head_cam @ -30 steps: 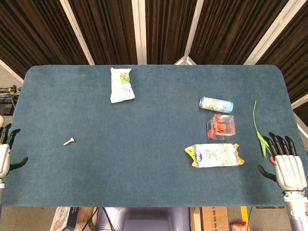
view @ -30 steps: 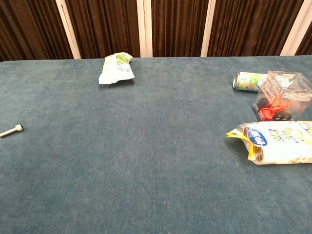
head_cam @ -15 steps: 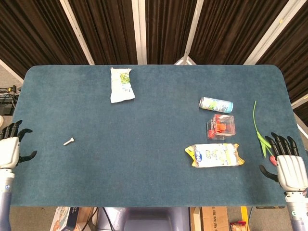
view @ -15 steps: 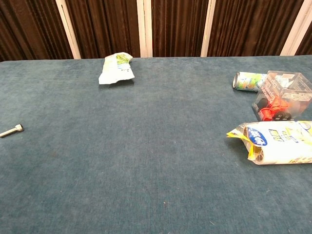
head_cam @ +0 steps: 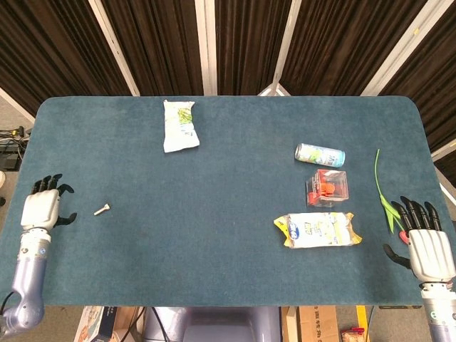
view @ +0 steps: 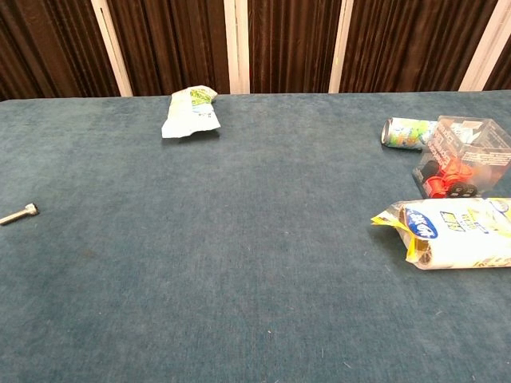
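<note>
In head view only: left hand (head_cam: 41,209) near bolt (head_cam: 102,209), right hand (head_cam: 429,248) near stem (head_cam: 383,194), fingers spread.

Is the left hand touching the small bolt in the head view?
No, the left hand lies apart from the small bolt, with bare table between them.

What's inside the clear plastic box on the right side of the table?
The clear plastic box holds small red-orange and black pieces, best seen in the chest view. What they are, and whatever lies beneath them, cannot be made out.
</note>
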Available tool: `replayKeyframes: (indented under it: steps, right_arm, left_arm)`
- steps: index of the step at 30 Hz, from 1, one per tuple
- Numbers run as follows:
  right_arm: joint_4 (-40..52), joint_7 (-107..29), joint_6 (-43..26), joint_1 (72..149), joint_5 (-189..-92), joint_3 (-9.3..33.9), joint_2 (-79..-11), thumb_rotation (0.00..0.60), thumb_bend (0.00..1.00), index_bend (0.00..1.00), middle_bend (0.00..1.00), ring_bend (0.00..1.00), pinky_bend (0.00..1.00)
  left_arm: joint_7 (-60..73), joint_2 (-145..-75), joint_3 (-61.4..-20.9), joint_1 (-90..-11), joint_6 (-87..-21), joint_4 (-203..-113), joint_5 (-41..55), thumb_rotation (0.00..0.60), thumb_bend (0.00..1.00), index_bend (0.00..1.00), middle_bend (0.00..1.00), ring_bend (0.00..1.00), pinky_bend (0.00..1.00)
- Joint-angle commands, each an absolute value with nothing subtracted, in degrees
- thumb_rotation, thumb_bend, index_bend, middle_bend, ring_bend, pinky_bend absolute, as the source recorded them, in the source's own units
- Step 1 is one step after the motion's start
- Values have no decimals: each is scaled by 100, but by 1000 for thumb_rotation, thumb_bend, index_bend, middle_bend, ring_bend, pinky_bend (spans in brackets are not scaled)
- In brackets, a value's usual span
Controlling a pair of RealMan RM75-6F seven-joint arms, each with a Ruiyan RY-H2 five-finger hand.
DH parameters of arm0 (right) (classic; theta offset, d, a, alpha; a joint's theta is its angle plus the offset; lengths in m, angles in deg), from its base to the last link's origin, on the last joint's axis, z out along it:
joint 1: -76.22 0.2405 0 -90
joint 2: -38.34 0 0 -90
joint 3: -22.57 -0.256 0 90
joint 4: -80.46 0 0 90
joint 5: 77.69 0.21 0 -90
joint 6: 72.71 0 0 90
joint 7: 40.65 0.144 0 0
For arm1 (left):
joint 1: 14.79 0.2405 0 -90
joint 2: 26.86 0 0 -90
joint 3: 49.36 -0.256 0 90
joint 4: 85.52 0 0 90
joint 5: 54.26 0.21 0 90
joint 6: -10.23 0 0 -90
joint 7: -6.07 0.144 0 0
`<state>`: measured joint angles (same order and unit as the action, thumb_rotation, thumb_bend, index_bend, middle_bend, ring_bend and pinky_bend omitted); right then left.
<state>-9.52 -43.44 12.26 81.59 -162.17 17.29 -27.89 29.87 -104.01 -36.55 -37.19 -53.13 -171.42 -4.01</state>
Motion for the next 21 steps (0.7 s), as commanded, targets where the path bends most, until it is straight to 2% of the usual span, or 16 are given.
replayKeyframes:
  steps: [1,11,21]
  right_arm:
    - [-948,-4338,1222,8159,-16215,1729,-2789,600,213,152,103,114,33]
    - [-918,-4325,1190,8170,-16168,1712,-2801,600,213,152,103,114,31]
    - [-902,-4311,1179,8175,-16139,1698,-2812,600,212,152,104,114,30]
  left_arm:
    - [3169,-10536,-3687,-3853,-5165,-17183,-649,600,384,363,62,7,60]
    - [3294,-10929,-3760,-3983,-5299,-16974,-745,600,440,421,85,8,61]
    - [3446,-11087,-3830,-4058,-5334,-16844,-856,600,441,431,86,8,60]
